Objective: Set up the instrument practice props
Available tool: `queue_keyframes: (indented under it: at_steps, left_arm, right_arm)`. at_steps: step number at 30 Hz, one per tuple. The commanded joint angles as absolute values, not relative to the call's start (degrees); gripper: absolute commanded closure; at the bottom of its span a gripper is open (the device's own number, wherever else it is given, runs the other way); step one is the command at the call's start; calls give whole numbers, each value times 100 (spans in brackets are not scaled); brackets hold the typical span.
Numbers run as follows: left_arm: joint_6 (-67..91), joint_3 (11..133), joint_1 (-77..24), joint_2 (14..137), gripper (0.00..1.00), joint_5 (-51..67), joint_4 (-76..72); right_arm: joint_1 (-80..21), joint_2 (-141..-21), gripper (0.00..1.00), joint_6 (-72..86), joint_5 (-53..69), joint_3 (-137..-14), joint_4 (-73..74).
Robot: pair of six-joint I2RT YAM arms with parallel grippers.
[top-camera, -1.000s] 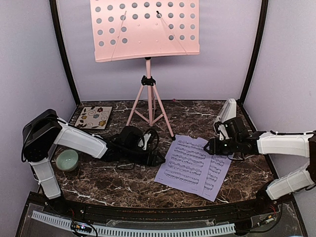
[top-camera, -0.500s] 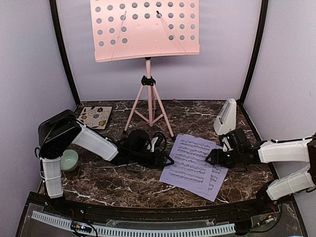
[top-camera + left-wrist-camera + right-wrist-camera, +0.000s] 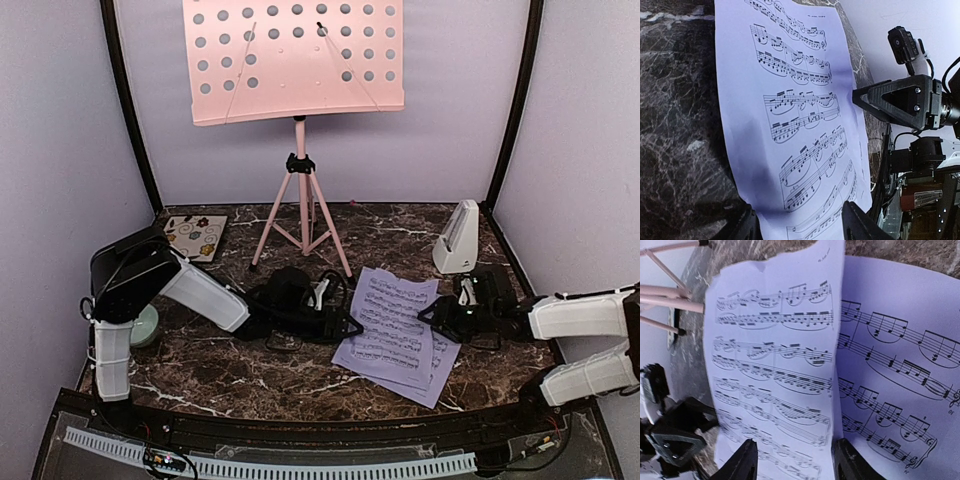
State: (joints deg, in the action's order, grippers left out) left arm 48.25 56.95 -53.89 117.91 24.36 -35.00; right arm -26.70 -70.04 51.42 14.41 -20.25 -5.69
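Flanking top sheet-music page point(image 3: 392, 318) with left claw point(image 3: 350, 327) and right claw point(image 3: 428, 310), both part open; next likely pinch edge, raise to music stand point(image 3: 295, 60).

You face a dark marble-patterned table point(image 3: 230, 370) enclosed by plain lavender walls point(image 3: 420, 150) with black corner posts point(image 3: 132, 120).

The music stand point(image 3: 290, 90) stands far centre on the desk point(image 3: 250, 370), two overlapping sheet-music pages point(image 3: 392, 320) lying before it; metronome point(image 3: 458, 238) far right, coaster point(image 3: 193, 238) far left, bowl point(image 3: 147, 327) near left.
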Motion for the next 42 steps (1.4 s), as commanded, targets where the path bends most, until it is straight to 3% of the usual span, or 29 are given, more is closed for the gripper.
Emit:
queue_keyframes:
  at_steps: [1,5,14,21,27,31,33,37,40,42]
  left_arm:
    - [4913,5669,-5464,11965,39,2406,-3351]
    - [4929,5695,-5467,11996,40,2377,-3384]
    - [4939,5730,-5461,12012,41,2338,-3379]
    - [4905,5733,-5460,12040,41,2355,-3416]
    - [4867,5777,-5458,12066,42,2364,-3410]
    - [4847,5835,-5458,12122,42,2388,-3402]
    - [4846,5853,-5458,12142,42,2391,-3394]
    - [4825,5856,-5458,12142,42,2378,-3368]
    - [4813,5856,-5458,12141,43,2374,-3375]
    - [4816,5862,-5459,12145,43,2362,-3374]
  right_arm:
    - [-2620,-6448,51,5655,1593,-1964,-1162]
    - [-2611,-6257,54,5690,1471,-2002,-1051]
    - [-2330,-6639,47,5318,1132,-1758,-695]
    - [-2303,-7242,52,5182,1043,-1541,-1086]
    - [-2309,-7240,64,5282,1716,-1504,-1782]
    - [-2304,-7047,84,5332,1994,-1556,-1994]
    - [-2303,-6933,89,5301,2004,-1591,-1928]
    - [-2303,-6631,84,5411,2012,-1485,-2041]
    - [-2305,-6587,72,5411,1802,-1442,-1975]
    - [-2302,-6698,69,5264,1624,-1510,-1713]
